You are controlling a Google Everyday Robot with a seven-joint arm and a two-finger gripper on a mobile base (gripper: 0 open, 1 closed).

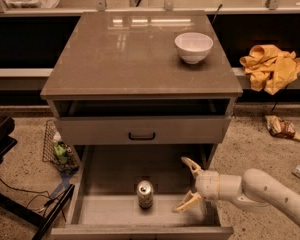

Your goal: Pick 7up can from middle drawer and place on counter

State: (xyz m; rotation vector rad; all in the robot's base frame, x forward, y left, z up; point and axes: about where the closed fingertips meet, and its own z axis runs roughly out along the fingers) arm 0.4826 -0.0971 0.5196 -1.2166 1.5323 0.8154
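Pincer (189,185) (spread wide) in middle drawer (110,176), right of upright 7up can (145,194), not touching.

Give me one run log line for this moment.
gripper: open, in middle drawer, right of 7up can, not touching | 7up can: upright on drawer floor, not yet grasped | counter: holds white bowl
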